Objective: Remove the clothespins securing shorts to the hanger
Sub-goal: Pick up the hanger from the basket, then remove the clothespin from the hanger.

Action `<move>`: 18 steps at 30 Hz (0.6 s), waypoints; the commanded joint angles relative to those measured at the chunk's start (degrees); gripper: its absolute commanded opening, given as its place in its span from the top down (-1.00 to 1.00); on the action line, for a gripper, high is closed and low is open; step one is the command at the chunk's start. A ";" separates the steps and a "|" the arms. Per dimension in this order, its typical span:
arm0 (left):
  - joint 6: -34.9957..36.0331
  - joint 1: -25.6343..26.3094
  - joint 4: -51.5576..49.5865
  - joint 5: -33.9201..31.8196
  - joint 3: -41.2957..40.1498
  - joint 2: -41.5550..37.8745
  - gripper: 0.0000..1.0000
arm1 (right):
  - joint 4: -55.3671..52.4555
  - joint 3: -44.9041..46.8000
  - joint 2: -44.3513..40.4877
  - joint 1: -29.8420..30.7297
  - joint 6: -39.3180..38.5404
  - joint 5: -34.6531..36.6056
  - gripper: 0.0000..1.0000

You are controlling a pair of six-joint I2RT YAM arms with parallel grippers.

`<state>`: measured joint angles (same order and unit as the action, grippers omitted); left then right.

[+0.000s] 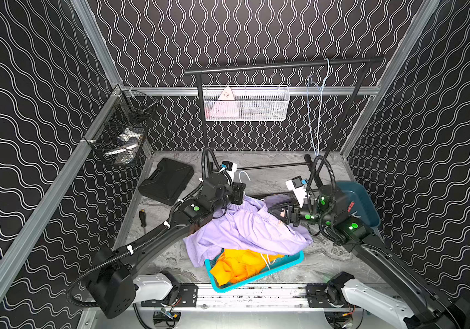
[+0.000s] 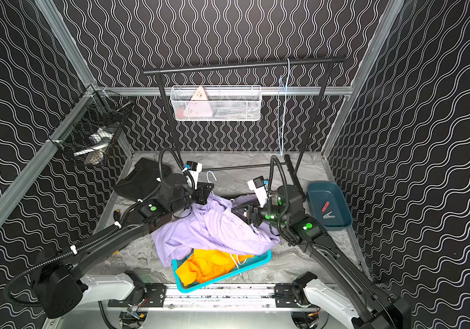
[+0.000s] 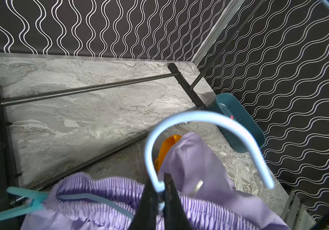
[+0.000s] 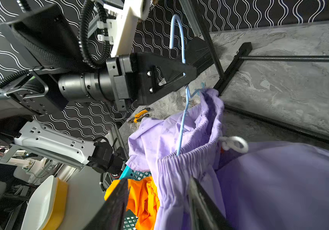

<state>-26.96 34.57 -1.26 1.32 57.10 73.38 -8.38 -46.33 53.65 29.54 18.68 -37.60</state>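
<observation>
While a light blue clothespin (image 3: 20, 201) pinches the waistband of the lilac shorts (image 1: 245, 228) to the hanger (image 3: 189, 123) (mid-frame in both top views), the left gripper (image 3: 160, 187) is clamped on the hanger's hook stem. The right gripper (image 4: 159, 180) has its jaws apart around lilac fabric. A red clothespin (image 2: 325, 206) lies in the teal tray (image 2: 318, 193) at right.

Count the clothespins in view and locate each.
3. A red clothespin and a whitish clothespin lie in the teal bin; a light blue clothespin clips the lilac shorts at the waistband. More may hide under fabric.
</observation>
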 commanded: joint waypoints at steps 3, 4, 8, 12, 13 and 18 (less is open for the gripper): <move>1.12 -0.03 -0.57 0.70 -0.74 -0.60 1.00 | -4.74 -2.91 -1.25 0.11 0.00 5.13 -0.14; 1.12 -0.10 -0.51 0.62 -0.85 -0.74 1.00 | -6.88 -3.99 -1.42 0.08 0.09 6.90 -0.16; 1.12 -0.11 -0.66 0.53 -1.03 -0.92 1.00 | -16.08 -8.40 -1.70 0.09 0.59 12.57 -0.21; 1.05 -0.14 -0.71 0.52 -1.03 -0.92 1.00 | -21.11 -9.74 -3.31 0.09 2.25 13.02 -0.24; 1.03 -0.16 -0.72 0.52 -0.94 -0.82 1.00 | -22.10 -9.96 -3.86 0.08 2.61 13.15 -0.24; 0.59 -0.18 -0.75 0.75 -0.88 -0.70 1.00 | -26.10 -10.66 -4.78 0.08 4.42 10.70 -0.27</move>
<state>-26.65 34.48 -0.51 1.48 56.23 72.71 -30.57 -56.45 49.06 29.56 21.87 -25.82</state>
